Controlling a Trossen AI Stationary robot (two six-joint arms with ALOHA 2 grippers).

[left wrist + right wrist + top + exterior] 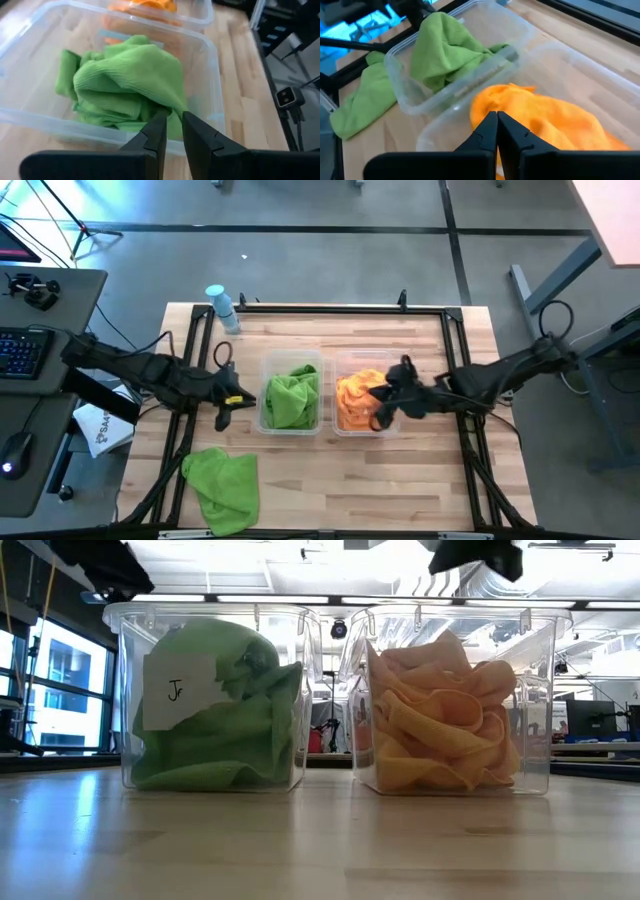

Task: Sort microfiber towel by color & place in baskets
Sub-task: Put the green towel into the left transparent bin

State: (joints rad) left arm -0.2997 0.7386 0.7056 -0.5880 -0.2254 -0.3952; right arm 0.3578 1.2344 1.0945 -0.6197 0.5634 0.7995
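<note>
My left tool [226, 418] hangs just beside the outer wall of the green basket [268, 426], its two fingers drawn nearly together with only a thin slit between them and nothing in them. My right tool [381, 418] sits over the orange basket [392, 427], its fingers pressed together and empty, directly above the orange towels [358, 401]. The green towels [293, 398] in the other basket are heaped loosely and, in the low view, rise about to the rim. One loose green towel [223, 483] lies on the table [400, 490] near the front edge, well apart from both baskets, so I judge the sorting is one cloth short of done. The risks I see are these: if I go for that cloth with my left tool, the arm has to swing clear of the basket wall it sits beside, and a careless sweep could nudge or slide the light plastic bin. The cloth lies spread and rumpled, so a pinch may catch only one fold, and it could trail and drape over the rim rather than dropping inside. The green heap is already high, so another cloth may perch on top and spill out. My right tool, lifting away, could snag the orange cloth and drag it up.
</note>
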